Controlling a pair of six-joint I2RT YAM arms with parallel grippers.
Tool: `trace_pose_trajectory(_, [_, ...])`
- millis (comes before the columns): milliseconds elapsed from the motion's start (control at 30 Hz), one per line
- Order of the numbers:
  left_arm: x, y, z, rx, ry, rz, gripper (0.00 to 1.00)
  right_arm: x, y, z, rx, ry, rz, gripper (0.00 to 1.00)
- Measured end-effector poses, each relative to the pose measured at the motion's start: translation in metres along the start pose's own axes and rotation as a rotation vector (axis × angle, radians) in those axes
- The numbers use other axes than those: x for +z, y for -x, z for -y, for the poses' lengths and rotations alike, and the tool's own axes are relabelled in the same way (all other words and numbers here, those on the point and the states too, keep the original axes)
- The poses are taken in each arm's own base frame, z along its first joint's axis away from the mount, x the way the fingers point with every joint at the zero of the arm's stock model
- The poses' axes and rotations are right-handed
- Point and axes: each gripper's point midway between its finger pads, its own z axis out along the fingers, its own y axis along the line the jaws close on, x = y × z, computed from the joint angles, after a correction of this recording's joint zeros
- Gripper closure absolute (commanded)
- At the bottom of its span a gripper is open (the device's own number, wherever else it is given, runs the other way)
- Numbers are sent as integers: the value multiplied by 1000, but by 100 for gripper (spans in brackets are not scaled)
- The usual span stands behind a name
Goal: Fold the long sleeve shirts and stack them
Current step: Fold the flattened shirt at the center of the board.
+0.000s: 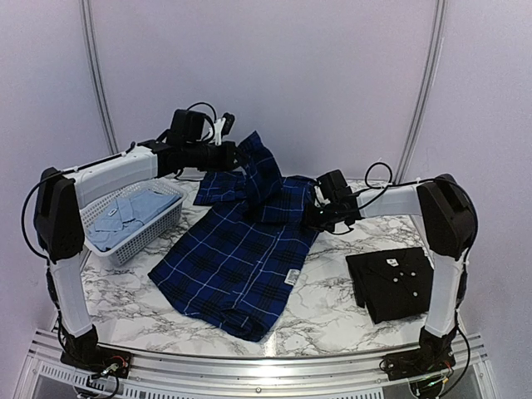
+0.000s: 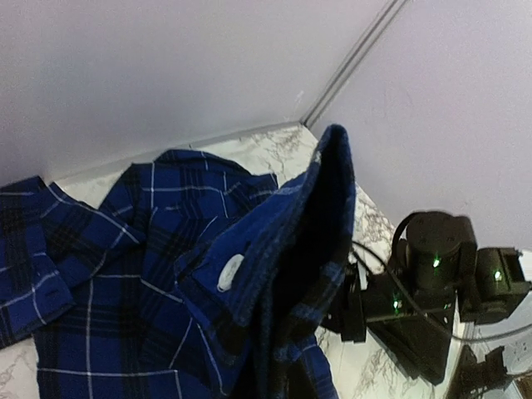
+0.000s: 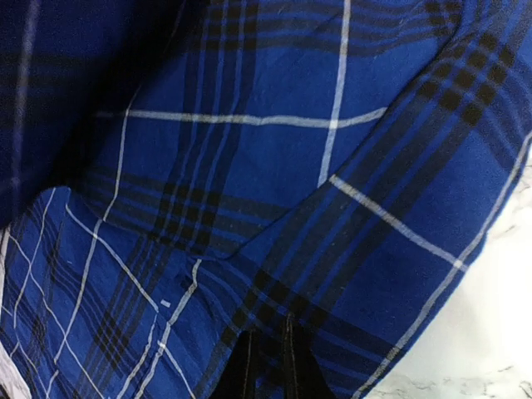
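Top external: plaid shirt (image 1: pixel 237 262) lies spread on the bench (image 1: pixel 328 320), its far part held up by the left jaws, clamped on it. The right jaws are pinched together on the cloth at its right edge. Black shirt (image 1: pixel 391 283) lies folded near the right arm's base, pale blue shirt (image 1: pixel 125 218) in basket (image 1: pixel 154 233) at left.

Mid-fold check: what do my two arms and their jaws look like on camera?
White-and-black left arm and right arm: white tubular links, bulky black joint housings, thin black cables looping over the wrists. Wrist heads are black; the right one carries green indicator lights. The jaws are slim and black.
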Motion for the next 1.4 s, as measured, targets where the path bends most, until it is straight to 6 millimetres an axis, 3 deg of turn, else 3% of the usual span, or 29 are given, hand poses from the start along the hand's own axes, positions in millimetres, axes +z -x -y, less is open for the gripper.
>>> trace_pose_trajectory(267, [-35, 103, 29, 101, 33, 217, 92, 10, -16, -1, -1, 45, -41, 91])
trace_pose_trajectory(400, [-45, 121, 38, 129, 30, 260, 92, 13, -27, 3, 3, 49, -70, 91])
trace_pose_trajectory(567, [-38, 111, 30, 122, 49, 223, 92, 23, -38, 11, 6, 33, -97, 87])
trace_pose_trajectory(800, [-29, 95, 28, 121, 24, 170, 92, 16, -32, 16, -8, 6, -88, 82])
trace_pose_trajectory(933, [-16, 62, 16, 100, 22, 89, 93, 1, -10, 12, -10, 17, -53, 82])
trace_pose_trajectory(1100, [-1, 11, -6, 56, 42, -33, 93, -26, 8, -15, -28, 100, 8, 85])
trace_pose_trajectory(1200, [-1, -6, -10, 43, 45, -73, 93, -36, -11, -27, -32, 144, 1, 87])
trace_pose_trajectory(1267, [-5, -9, -8, 44, 36, -82, 93, -35, -43, -40, -43, 177, -47, 88])
trace_pose_trajectory(1400, [-18, -7, 5, 56, 1, -76, 92, -27, -100, -37, -31, 183, -149, 89])
